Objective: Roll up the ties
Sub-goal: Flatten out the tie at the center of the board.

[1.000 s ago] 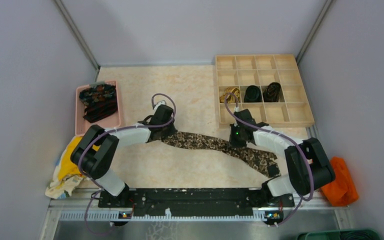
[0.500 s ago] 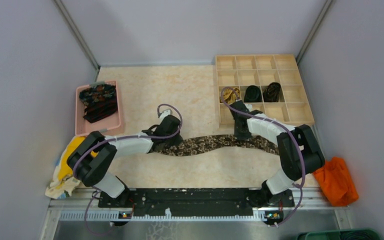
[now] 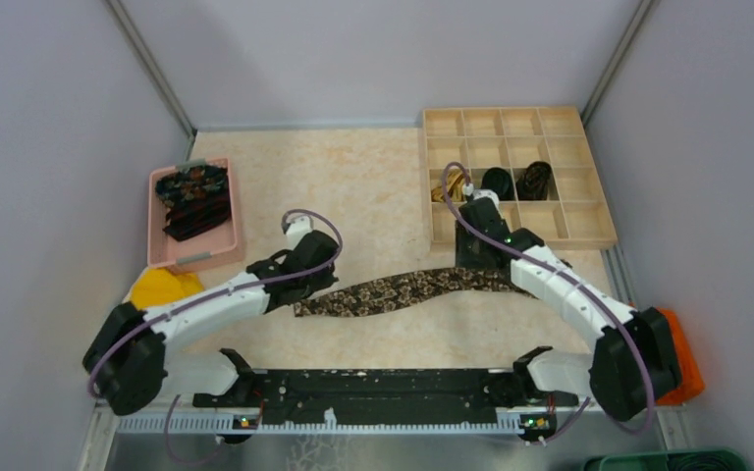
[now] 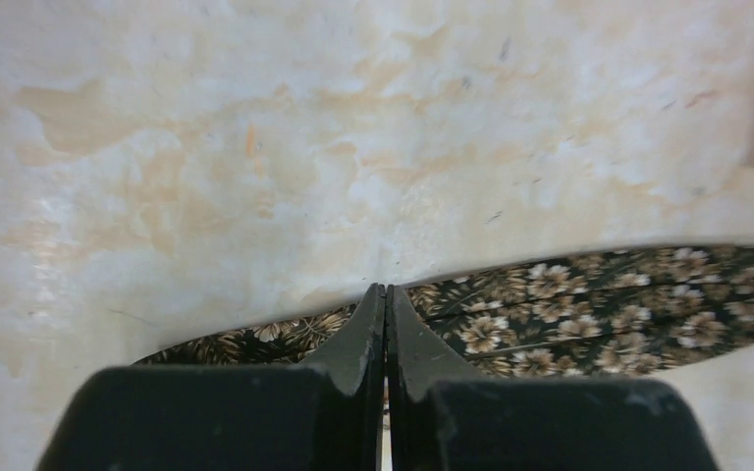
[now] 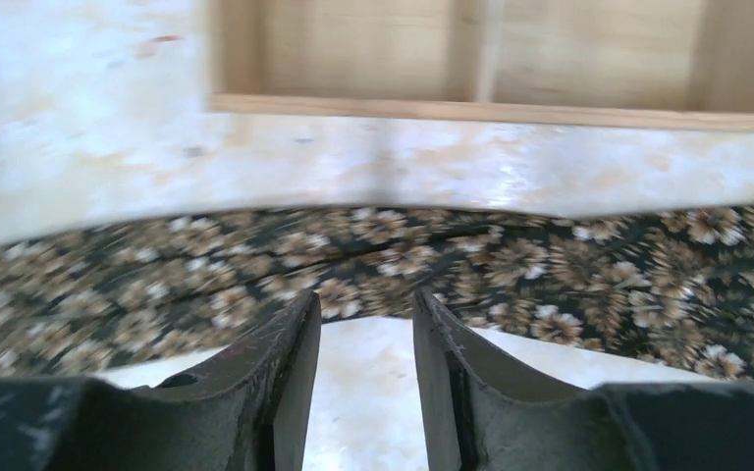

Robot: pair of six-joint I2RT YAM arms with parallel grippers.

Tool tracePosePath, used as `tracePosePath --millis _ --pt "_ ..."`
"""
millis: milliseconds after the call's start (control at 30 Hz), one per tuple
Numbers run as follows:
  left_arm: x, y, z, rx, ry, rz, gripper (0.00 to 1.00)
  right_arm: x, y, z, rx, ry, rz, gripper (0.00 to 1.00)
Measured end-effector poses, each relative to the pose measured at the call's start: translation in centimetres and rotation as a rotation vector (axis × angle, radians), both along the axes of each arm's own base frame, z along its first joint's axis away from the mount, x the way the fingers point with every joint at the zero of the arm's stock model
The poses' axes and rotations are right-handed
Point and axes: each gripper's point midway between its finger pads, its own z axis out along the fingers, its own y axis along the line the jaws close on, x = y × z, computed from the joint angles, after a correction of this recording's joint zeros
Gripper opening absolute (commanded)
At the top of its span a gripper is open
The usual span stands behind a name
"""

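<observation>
A dark floral tie (image 3: 403,290) lies stretched across the table (image 3: 353,186). My left gripper (image 3: 322,287) is shut, empty above the tie near its left end. In the left wrist view the closed tips (image 4: 386,289) appear over the tie's far edge (image 4: 589,304). My right gripper (image 3: 473,273) is open above the tie's right part. In the right wrist view its gripper (image 5: 365,299) is empty, and the tie (image 5: 511,260) lies just past the tips. More ties (image 3: 192,196) lie in a pink tray (image 3: 157,245). Rolled ties, one golden (image 3: 449,186) and two dark (image 3: 496,183), sit in the wooden organizer (image 3: 550,226).
The wooden organizer (image 5: 471,108) stands close beyond the right gripper. A yellow cloth (image 3: 162,287) lies at the left edge by the left arm. An orange cloth (image 3: 685,339) lies at the right behind the right arm. A green bin (image 3: 668,459) is at the bottom right.
The tie has been pulled straighter and shifted left with the left gripper. The right gripper has let go of the tie's right part. Both arms have stretched out further.
</observation>
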Motion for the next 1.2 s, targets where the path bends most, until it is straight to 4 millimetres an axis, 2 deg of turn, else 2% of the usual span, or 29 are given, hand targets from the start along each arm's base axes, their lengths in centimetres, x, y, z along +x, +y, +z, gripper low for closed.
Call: tracePosePath --millis 67,167,233,300,367,433,600,833,900,1067,1200 --pt "0.4 0.4 2.4 -0.026 -0.068 0.014 0.11 -0.3 2.0 1.9 0.059 -0.061 0.078 0.42" --pt "0.9 1.1 6.9 -0.086 -0.195 0.03 0.22 -1.7 5.3 2.5 0.097 -0.073 0.204 0.42" --pt "0.9 1.8 10.0 -0.126 -0.287 0.033 0.25 -3.4 8.3 2.1 0.116 -0.053 0.319 0.42" --pt "0.9 2.4 12.1 -0.149 -0.352 0.036 0.26 -4.8 10.6 1.2 0.123 -0.027 0.401 0.42" --pt "0.8 3.3 14.0 -0.163 -0.413 0.052 0.26 -5.9 12.3 -0.1 0.113 0.009 0.461 0.42" --pt "0.6 4.0 14.9 -0.165 -0.442 0.07 0.26 -6.7 13.3 -1.8 0.094 0.055 0.496 0.42" --pt "0.1 5.6 15.7 -0.156 -0.47 0.104 0.27 -7.0 13.6 -5.2 0.044 0.133 0.491 0.42" --pt "-0.1 6.5 14.9 -0.132 -0.473 0.126 0.27 -6.4 14.1 -6.5 0.036 0.139 0.476 0.39" --pt "-0.2 6.6 14.5 -0.121 -0.467 0.128 0.27 -6.1 14.3 -6.6 0.035 0.132 0.472 0.35" --pt "-0.4 6.8 13.7 -0.106 -0.453 0.125 0.27 -5.1 15.1 -6.6 0.042 0.104 0.461 0.13" --pt "-0.6 6.9 13.2 -0.103 -0.448 0.123 0.26 -4.8 15.2 -6.7 0.045 0.092 0.447 0.01"
